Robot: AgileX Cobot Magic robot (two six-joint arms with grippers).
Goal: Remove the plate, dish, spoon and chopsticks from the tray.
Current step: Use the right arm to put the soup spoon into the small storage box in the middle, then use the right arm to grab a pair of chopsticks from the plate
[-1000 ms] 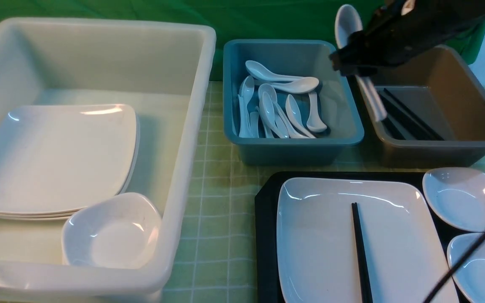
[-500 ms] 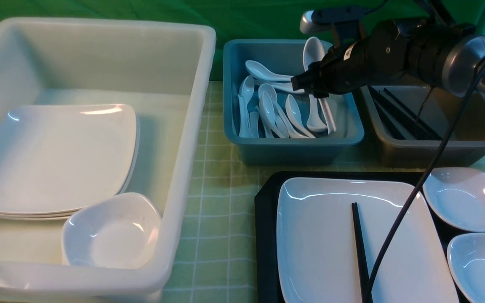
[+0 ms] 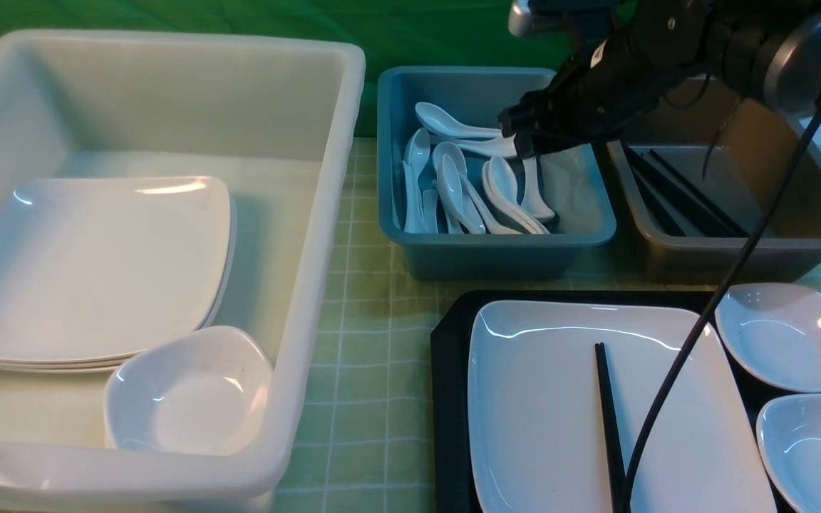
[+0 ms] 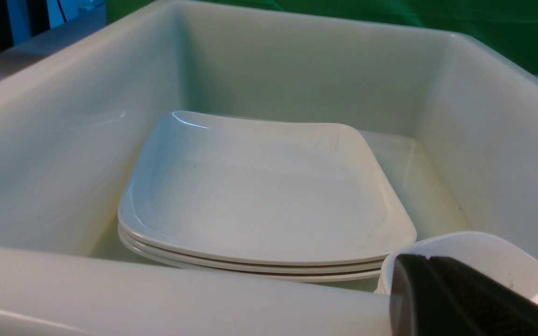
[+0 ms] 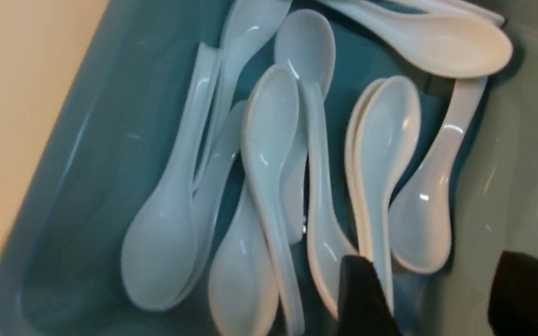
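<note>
Right claw [image 3: 524, 139] hangs over the blue bin [image 3: 496, 249] at the far side of the worktop [image 3: 368, 356], its two dark fingers [image 5: 362, 298] spread wide with nothing between them. Below it the spoon [image 3: 509, 191] lies loose in that bin, nested bowl-up on another one, among a heap of like white spoons. Left claw [image 4: 460, 303] is closed and empty, sitting low at the near rim of the white tub [image 3: 325, 214]. The tub holds a stack of square plates [image 3: 97, 263] and one small deep dish [image 3: 189, 392] in its near corner.

On the near right of the worktop the black tray [image 3: 450, 399] carries the plate [image 3: 546, 399]. The chopsticks [image 3: 608, 420] lie along the plate's middle, pointing away from the robot. Two small dishes [image 3: 785, 338] sit at the tray's right side, one behind the other. Right of the blue bin stands a brown bin [image 3: 760, 246] with black sticks inside. A black cable [image 3: 703, 320] from the right arm crosses in front of the plate.
</note>
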